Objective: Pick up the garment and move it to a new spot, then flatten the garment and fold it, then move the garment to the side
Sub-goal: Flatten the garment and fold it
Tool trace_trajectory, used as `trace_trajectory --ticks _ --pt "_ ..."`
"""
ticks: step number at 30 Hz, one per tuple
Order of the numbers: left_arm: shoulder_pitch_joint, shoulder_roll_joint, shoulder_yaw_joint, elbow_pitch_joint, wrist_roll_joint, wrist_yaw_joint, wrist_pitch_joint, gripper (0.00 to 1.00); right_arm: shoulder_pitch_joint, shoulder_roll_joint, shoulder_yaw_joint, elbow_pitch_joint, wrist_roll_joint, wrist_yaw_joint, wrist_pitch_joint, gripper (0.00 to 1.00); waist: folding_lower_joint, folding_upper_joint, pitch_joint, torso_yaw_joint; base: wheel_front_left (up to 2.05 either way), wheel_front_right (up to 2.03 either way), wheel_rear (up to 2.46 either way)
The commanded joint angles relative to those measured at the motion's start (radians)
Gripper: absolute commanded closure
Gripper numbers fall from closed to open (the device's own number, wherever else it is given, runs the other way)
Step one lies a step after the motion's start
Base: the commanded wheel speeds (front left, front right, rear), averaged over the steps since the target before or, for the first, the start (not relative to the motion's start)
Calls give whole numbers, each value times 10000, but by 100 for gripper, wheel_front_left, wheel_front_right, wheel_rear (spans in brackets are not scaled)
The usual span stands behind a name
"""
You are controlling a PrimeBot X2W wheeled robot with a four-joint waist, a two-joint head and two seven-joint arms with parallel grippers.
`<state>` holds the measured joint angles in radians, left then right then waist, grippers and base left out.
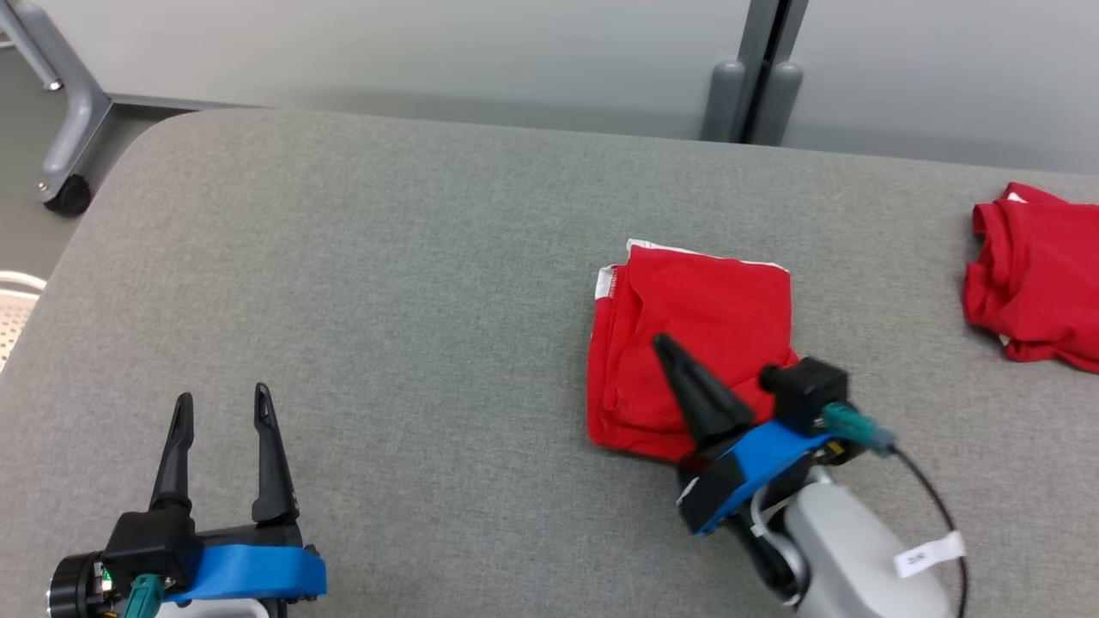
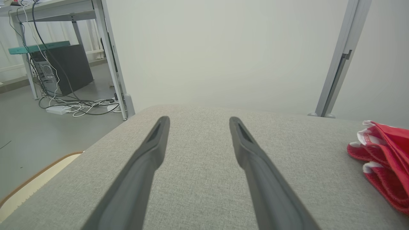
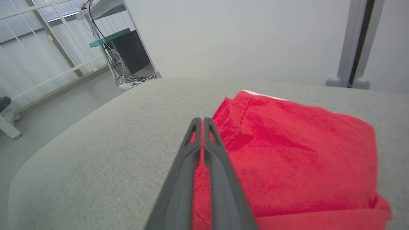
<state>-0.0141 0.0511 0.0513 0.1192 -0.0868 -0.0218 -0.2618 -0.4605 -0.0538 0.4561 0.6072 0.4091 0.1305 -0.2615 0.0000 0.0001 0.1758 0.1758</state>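
Head view: garment (image 1: 721, 309) beneath right hand (image 1: 664, 345)

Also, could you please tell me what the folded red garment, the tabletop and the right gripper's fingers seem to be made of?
Folded red garment: soft matte knit, probably cotton jersey, judging by its creases and white trim. Tabletop: grey woven cloth covering with a fine visible weave. Right gripper: fingers look like dark matte moulded plastic or rubber; I cannot tell which.

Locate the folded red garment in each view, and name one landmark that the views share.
Head view: folded red garment right of centre, with the shut right gripper over it.
Left wrist view: at the right edge.
Right wrist view: centre to lower right.
Shared landmark: the grey post behind the table.
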Motion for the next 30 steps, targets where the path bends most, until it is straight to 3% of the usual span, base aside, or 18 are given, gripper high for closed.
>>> trace_trajectory --ticks 1,2,8,14,21,30 --pt "64 -12 73 -6 55 -7 -43 0 260 -206 -397 -372 -194 6 -45 9 0 -1 -138 -139 0 0 0" --pt "90 -9 123 -2 87 -5 -43 0 423 -280 -691 -625 -266 5 -42 0 0 -1 -222 -214 0 0 0" --pt "260 -11 270 -49 202 -60 -43 0 1502 -683 -2621 -1936 -947 6 -43 0 0 -1 -621 -640 0 0 0" --pt "449 -12 446 -71 267 -126 -43 0 2523 -622 -3811 -2563 -1539 6 -43 0 0 -1 -966 -1049 0 0 0" --pt "705 -11 444 -136 341 -146 -43 0 3482 -275 -4397 -2933 -2105 6 -43 0 0 -1 -1218 -1309 0 0 0" --pt "1007 96 319 48 552 -270 -43 0 4210 -6 -4880 -2867 -2694 6 -43 0 0 -1 -1658 -1172 0 0 0"
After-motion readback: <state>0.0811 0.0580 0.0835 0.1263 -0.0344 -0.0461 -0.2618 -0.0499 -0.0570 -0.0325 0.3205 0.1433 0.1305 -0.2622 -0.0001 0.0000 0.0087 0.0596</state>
